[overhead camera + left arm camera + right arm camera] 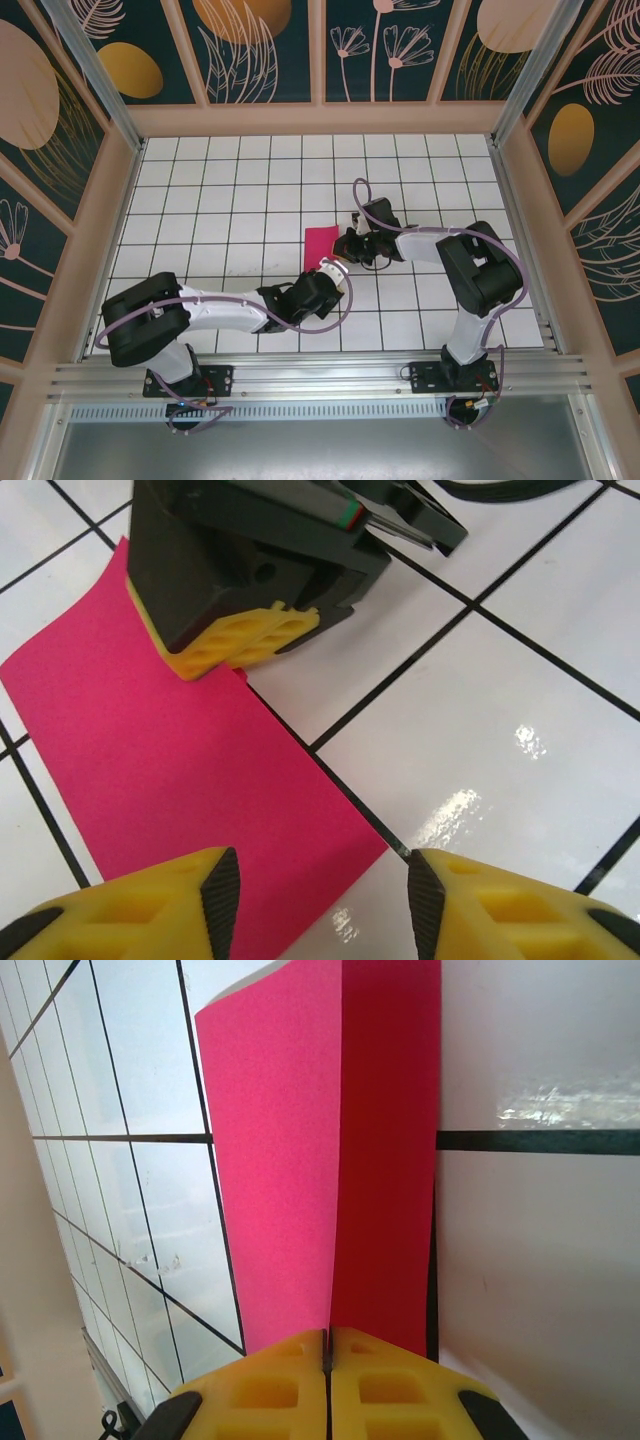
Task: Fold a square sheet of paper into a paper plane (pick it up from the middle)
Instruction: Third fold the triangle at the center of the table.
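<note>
The magenta-pink sheet of paper lies near the middle of the white tiled tabletop, between the two arms, and from above it reads as a narrow upright strip about one tile wide. Its surface is plain, without print or marking. The right claw meets it at its right edge. In the right wrist view that claw has its yellow fingers pressed together, clamped on the paper, which runs away from the pads as two faces on either side of a straight crease, the left one lighter, the right one darker and in shadow. The left claw sits just below and to the right of the strip's lower corner. Its own camera shows the claw with fingers apart, the one finger over the pink paper and the other over bare glossy tile, with the corner of the sheet between them; whether either pad touches the paper cannot be told. Farther along the same sheet, the right claw rests its yellow pads on the edge, its black body carrying a thin green and red stripe.
</note>
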